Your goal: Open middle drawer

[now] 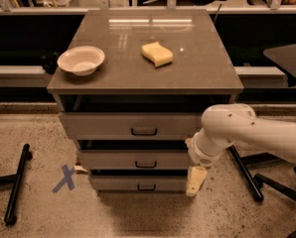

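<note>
The cabinet has three grey drawers stacked under a brown top. The middle drawer (133, 159) has a small black bar handle (146, 164) and looks shut, like the top drawer (130, 126) and the bottom drawer (138, 184). My white arm comes in from the right. My gripper (194, 181) hangs in front of the cabinet's lower right corner, pointing down, to the right of the middle drawer's handle and a little below it. It touches nothing that I can see.
A white bowl (81, 60) and a yellow sponge (157, 53) lie on the cabinet top (197, 73). A blue X (64, 178) marks the floor at the left. Black chair legs (16, 182) lie at the left and black legs (247, 175) at the right.
</note>
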Tool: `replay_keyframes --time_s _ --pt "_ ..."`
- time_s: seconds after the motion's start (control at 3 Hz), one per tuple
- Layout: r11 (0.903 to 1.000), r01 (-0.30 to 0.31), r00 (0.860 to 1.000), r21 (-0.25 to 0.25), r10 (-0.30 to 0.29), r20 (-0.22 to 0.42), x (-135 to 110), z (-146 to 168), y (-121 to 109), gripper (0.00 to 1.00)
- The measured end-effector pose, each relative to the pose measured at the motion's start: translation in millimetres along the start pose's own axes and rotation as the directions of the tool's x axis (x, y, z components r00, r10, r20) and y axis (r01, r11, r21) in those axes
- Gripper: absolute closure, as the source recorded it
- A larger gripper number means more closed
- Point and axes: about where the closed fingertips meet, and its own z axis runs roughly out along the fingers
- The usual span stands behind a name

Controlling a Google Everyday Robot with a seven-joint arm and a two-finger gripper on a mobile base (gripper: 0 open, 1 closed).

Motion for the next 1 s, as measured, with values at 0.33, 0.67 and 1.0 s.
replay_keyframes --time_s 0.33,0.67,1.0 --pt "0.999 0.037 0.999 0.025 -0.037 -0.002 8.5 42.3 -15.2 0.0" --pt "0.998 0.063 0.997 0.006 -0.063 0.042 11.6 91.8 -28.2 0.0" --pt "0.998 0.063 0.997 0.006 -0.063 0.042 11.6 91.8 -28.2 0.0"
